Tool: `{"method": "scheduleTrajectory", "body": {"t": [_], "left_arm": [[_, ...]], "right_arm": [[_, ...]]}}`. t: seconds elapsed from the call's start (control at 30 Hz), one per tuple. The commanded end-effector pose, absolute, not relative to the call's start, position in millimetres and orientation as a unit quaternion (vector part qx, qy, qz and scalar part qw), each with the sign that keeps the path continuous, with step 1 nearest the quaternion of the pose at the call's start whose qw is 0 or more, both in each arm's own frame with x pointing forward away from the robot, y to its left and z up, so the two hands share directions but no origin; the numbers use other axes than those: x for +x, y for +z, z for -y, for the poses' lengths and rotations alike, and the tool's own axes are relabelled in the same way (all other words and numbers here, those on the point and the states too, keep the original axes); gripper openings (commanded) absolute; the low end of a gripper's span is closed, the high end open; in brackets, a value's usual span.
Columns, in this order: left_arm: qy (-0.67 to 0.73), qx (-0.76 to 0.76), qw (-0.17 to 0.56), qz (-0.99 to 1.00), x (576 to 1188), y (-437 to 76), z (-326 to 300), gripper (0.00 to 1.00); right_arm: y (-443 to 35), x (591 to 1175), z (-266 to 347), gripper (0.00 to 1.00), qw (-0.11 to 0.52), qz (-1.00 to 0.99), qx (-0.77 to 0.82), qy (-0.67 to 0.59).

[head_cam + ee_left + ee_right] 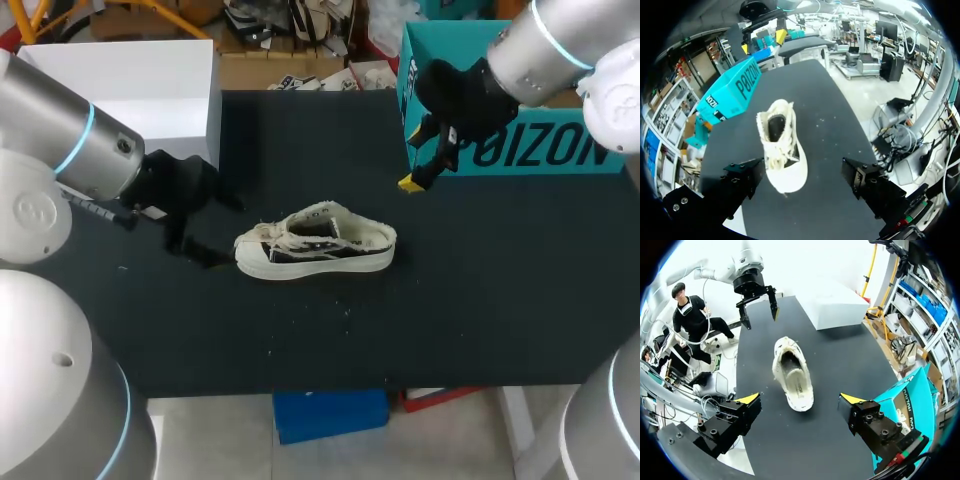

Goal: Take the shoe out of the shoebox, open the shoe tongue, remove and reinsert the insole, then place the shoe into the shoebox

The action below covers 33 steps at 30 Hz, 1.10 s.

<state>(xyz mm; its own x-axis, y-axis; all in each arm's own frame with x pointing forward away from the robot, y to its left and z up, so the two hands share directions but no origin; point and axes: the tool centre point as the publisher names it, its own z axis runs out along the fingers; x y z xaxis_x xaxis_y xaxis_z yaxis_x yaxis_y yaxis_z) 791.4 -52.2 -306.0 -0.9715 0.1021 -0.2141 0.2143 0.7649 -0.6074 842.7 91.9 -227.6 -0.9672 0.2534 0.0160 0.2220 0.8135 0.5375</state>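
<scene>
A cream canvas shoe (315,243) with dark side panels stands upright on its sole in the middle of the black table (480,300), outside the box, toe toward my left arm. The left wrist view shows its laced toe end (780,145) nearest, between and below the open fingers of my left gripper (802,172). My left gripper (190,225) hovers just off the toe. My right gripper (428,160) hangs open above the table near the teal shoebox (520,110), beyond the heel. From the right wrist, the shoe (792,372) lies ahead of the open right gripper (800,400).
A white box (150,85) stands at the table's back left. The teal shoebox (912,395) takes up the back right corner. My left gripper (757,297) shows beyond the shoe in the right wrist view, and my right gripper (762,42) beyond it in the left wrist view.
</scene>
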Motion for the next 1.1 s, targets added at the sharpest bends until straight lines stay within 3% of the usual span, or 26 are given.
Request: {"method": "scheduleTrajectory", "body": {"t": [0.03,0.33,1.1], "left_arm": [[-0.332,0.085,0.086,-0.935,791,-307,52,1.00],[-0.332,0.085,0.086,-0.935,791,-307,52,1.00],[-0.332,0.085,0.086,-0.935,791,-307,52,1.00]], "right_arm": [[-229,841,-90,1.00,0.030,-0.950,0.125,0.283],[-253,842,-107,1.00,0.029,-0.958,0.050,0.282],[-343,841,-119,1.00,0.073,-0.936,0.034,0.342]]}}
